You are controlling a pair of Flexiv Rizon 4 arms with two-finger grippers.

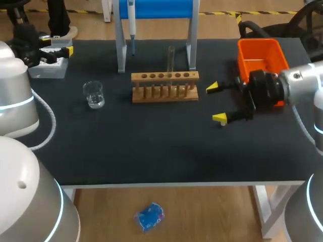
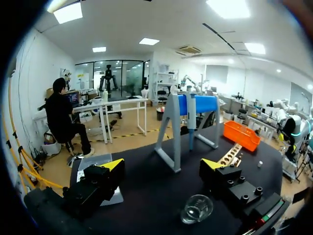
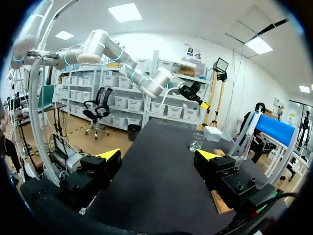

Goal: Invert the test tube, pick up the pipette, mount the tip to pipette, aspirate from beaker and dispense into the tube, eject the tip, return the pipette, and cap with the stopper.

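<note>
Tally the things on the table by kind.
Glassware: 2, beaker and test tube
Racks and stands: 2, wooden rack and blue stand
Boxes: 2, orange bin and white box
Pipette: 1
Small white stopper: 1
Total: 8

the right gripper (image 3: 161,155) holds its yellow-tipped fingers wide apart over the black table (image 3: 156,191), nothing between them. ahead, a clear beaker (image 3: 197,142) stands near the far end, with a white tray (image 3: 213,133) just beyond it. the left arm (image 3: 156,84) hangs above that end. a wooden rack (image 3: 218,200) lies beside one finger. past it a pipette (image 3: 251,127) hangs on the blue stand (image 3: 275,128).
</note>
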